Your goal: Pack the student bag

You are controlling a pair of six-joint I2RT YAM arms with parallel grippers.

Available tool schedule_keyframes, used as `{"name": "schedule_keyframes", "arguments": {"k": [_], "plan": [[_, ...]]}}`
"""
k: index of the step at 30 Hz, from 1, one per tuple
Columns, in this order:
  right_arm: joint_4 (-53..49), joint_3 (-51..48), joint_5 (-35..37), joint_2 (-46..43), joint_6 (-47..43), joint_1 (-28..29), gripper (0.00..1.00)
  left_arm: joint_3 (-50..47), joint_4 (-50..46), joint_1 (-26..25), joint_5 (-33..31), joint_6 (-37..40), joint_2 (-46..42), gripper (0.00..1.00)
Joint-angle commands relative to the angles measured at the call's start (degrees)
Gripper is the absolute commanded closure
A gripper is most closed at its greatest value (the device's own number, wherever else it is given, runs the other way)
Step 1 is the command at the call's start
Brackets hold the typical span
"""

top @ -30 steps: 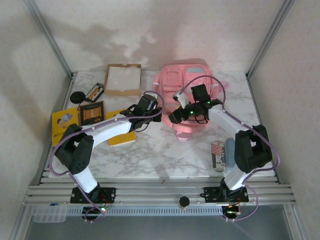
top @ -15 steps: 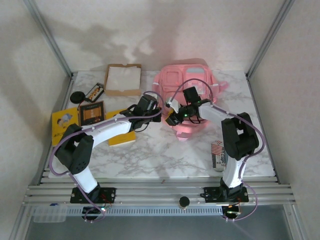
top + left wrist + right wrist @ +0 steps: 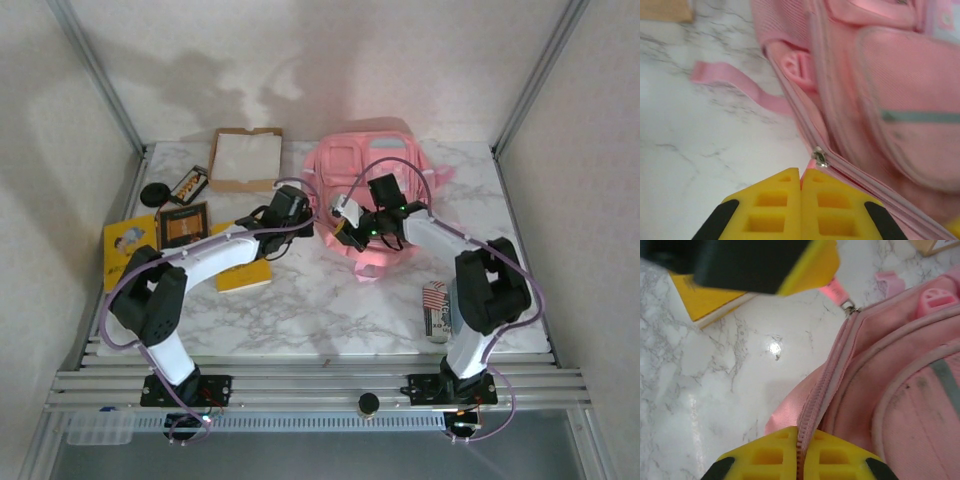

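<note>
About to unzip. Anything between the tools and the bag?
Nothing visible. The left tool is shut on the zip pull, and the right tool is shut on the zip seam of the bag.

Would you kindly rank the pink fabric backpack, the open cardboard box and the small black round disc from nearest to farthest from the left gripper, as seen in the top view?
1. The pink fabric backpack, right at the left gripper, whose fingertips grip its zip pull.
2. The open cardboard box, back left.
3. The small black round disc, far left edge.
</note>
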Motion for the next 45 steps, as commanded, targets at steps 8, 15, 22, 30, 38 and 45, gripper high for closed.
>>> {"name": "schedule_keyframes", "arguments": {"k": [8, 15, 22, 30, 38, 45], "plan": [[4.17, -2.53, 0.78, -4.21, 4.87, 0.66, 1.00, 5.64, 5.85, 6.70, -1.98, 2.29, 9.55, 1.00], [6.12, 0.91, 1.23, -2.54, 12.42, 1.82, 0.79, 4.43, 3.78, 7.35, 2.87, 2.00, 7.90, 0.89], [-6.90, 9.92, -8.63, -0.75, 25.92, 1.24, 0.25, -7.41, -0.41, 8.78, 6.36, -3.66, -9.82, 0.40], [6.18, 4.27, 7.52, -3.76, 53.50, 12.05, 0.01, -19.97, -12.58, 13.32, 2.82, -11.16, -26.79, 0.23], [13.89, 5.92, 15.23, 7.36, 70.79, 21.55, 0.01, -29.81, -13.12, 22.50, 4.76, -12.48, -30.97, 0.14], [15.63, 11.21, 16.35, 16.43, 74.33, 23.46, 0.27, -33.74, -5.33, 27.21, 14.36, -9.61, -26.56, 0.23]]}}
